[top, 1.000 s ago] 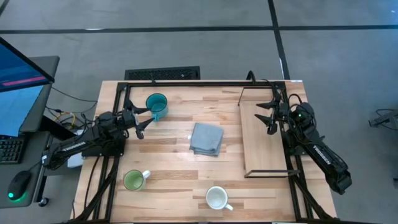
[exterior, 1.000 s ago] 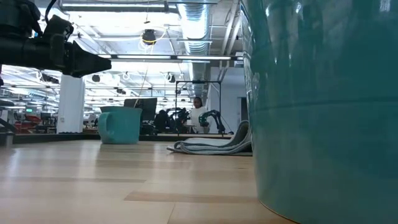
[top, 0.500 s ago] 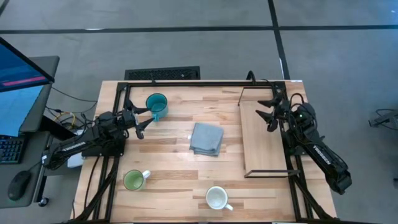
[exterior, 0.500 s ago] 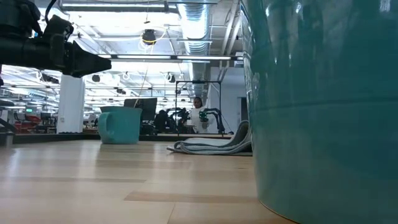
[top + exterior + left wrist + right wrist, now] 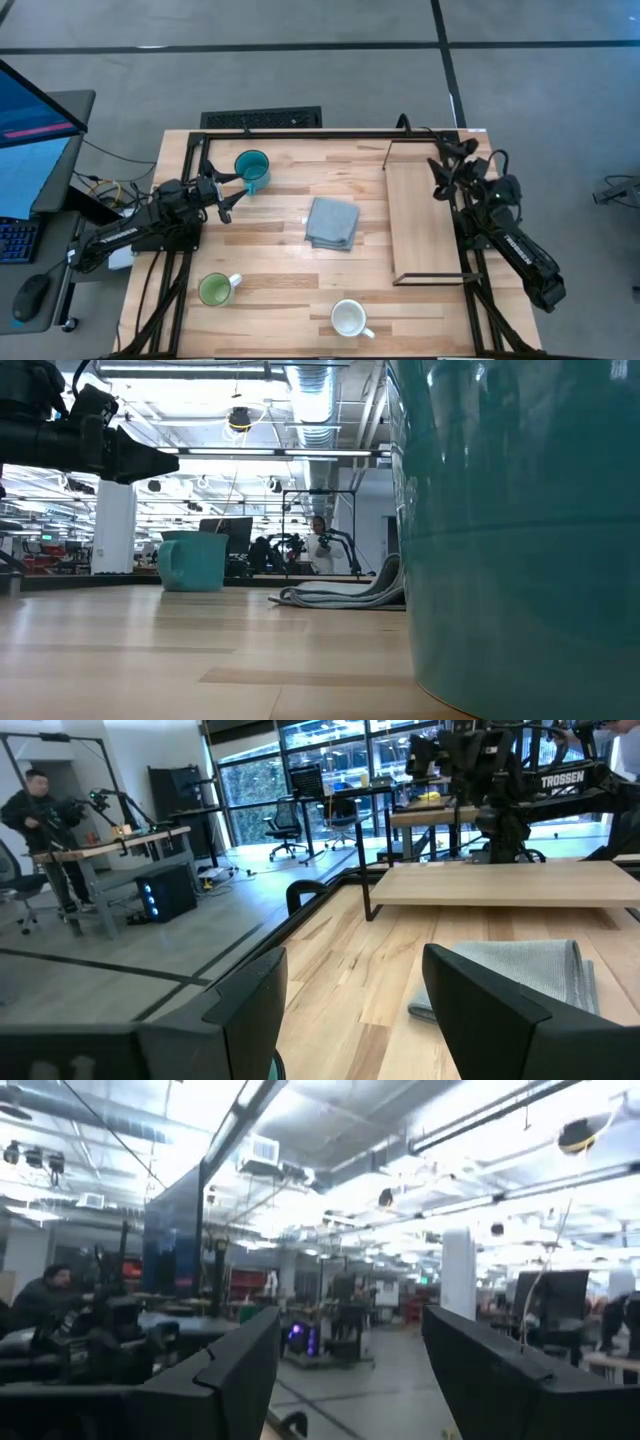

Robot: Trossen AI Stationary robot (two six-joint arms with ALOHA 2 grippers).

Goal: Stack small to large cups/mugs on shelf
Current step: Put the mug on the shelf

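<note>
A teal-blue mug (image 5: 252,168) stands upright on the table at the far left, and it shows at the left of the low view (image 5: 520,530). A light green mug (image 5: 215,289) stands near the left front. A white mug (image 5: 349,318) stands at the front middle. The shelf (image 5: 425,220), a light-wood board in a black wire frame, lies flat at the table's right (image 5: 500,885). My left gripper (image 5: 228,197) (image 5: 352,960) hovers open and level just near-left of the teal mug. My right gripper (image 5: 443,168) (image 5: 350,1320) is open and tipped upward over the shelf's far right corner.
A folded grey-blue cloth (image 5: 332,222) lies at the table's middle between the mugs and the shelf (image 5: 530,970). A black frame (image 5: 300,133) runs along the table's far edge. A monitor (image 5: 30,130) stands off the left side. People are beyond the table.
My right gripper has tipped its fingers upward and rolled a little. It has risen slightly and drawn back toward the table's far right corner. It stays open.
</note>
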